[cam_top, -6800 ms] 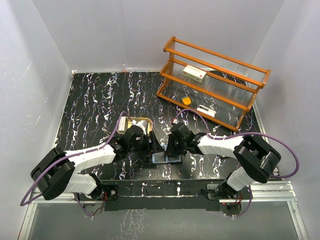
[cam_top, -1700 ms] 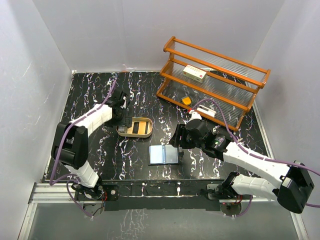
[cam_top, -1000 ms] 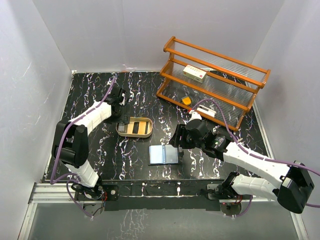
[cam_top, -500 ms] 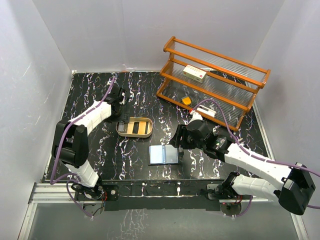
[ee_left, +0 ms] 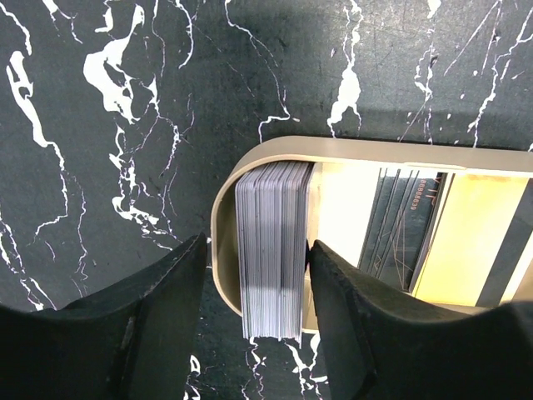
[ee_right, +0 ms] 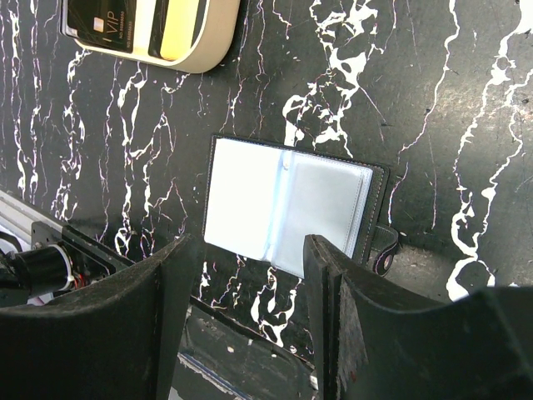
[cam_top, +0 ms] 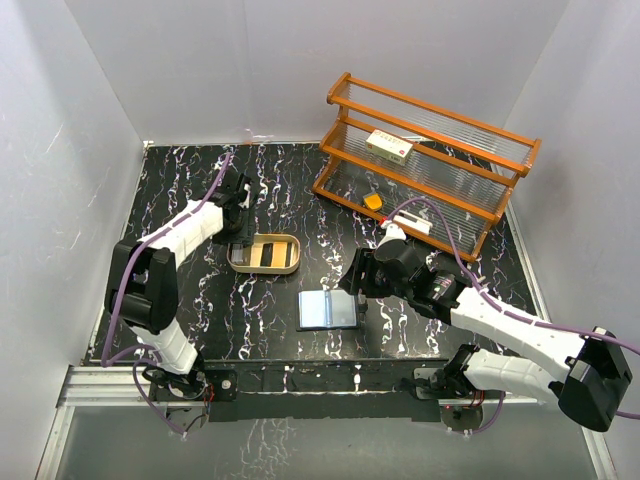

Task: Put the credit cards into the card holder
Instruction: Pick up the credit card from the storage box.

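Observation:
The credit cards [ee_left: 271, 246] are a grey stack standing on edge at the left end of a tan oval tray [ee_left: 223, 250]. A dark card [ee_left: 400, 225] and a yellow card [ee_left: 466, 242] lie flat in the tray beside them. My left gripper [ee_left: 257, 244] straddles the stack and the tray's end wall. Its right finger touches the stack and a gap shows on the left side. The card holder [cam_top: 329, 309] lies open on the table, pale slots up. My right gripper [ee_right: 250, 246] hovers open above the card holder [ee_right: 287, 204] with nothing between its fingers.
An orange wooden shelf rack [cam_top: 425, 165] stands at the back right. It holds a white-and-red box [cam_top: 389, 146], a small orange thing [cam_top: 373, 201] and a white item [cam_top: 412, 222]. White walls close in the black marbled table on three sides.
My left gripper's jaws have narrowed around the card stack, and the tray has slid slightly to the left. The right arm has hardly moved.

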Controlling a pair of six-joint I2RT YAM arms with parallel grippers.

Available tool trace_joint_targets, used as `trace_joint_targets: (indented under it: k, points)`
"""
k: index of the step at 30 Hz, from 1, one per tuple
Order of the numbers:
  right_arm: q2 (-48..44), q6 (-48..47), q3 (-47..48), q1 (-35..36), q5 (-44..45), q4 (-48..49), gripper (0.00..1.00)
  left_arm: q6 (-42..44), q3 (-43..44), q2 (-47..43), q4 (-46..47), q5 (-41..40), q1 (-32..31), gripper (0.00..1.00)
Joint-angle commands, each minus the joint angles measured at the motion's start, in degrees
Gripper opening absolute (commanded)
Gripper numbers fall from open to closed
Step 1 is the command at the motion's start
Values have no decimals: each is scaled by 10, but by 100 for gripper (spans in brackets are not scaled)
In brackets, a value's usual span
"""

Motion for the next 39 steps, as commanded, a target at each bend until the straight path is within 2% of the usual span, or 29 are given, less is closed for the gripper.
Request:
trace_joint_targets:
  k: [1, 10, 23, 32, 39]
  points:
    - [-9, 2, -4, 2, 9, 27, 53, 9, 23, 3, -20, -3, 6, 49]
    - [-5, 2, -4, 2, 7, 29, 53, 13, 32, 8, -30, -2, 6, 41]
    - [2, 3, -5, 2, 3, 34, 53, 12, 34, -5, -31, -18, 5, 45]
    - [5, 3, -6, 2, 1, 36, 53, 9, 34, -10, -35, -19, 6, 40]
    - [5, 4, -6, 2, 0, 38, 53, 6, 35, -22, -31, -18, 5, 42]
